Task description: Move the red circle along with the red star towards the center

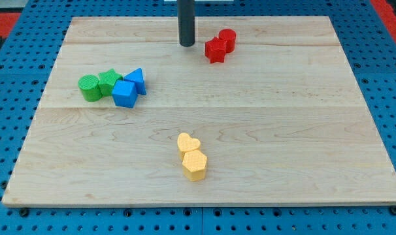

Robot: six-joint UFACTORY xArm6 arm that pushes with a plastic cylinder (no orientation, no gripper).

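The red circle (227,38) and the red star (215,49) touch each other near the view's top, right of middle; the star lies just below-left of the circle. My tip (186,44) rests on the board a short way to the view's left of the red star, apart from it, roughly level with both red blocks.
A green circle (89,88), green star (109,81), blue cube (125,94) and blue triangle (136,79) cluster at the view's left. A yellow heart (187,143) and yellow hexagon (195,164) sit together near the bottom middle. The wooden board (302,130) lies on blue pegboard.
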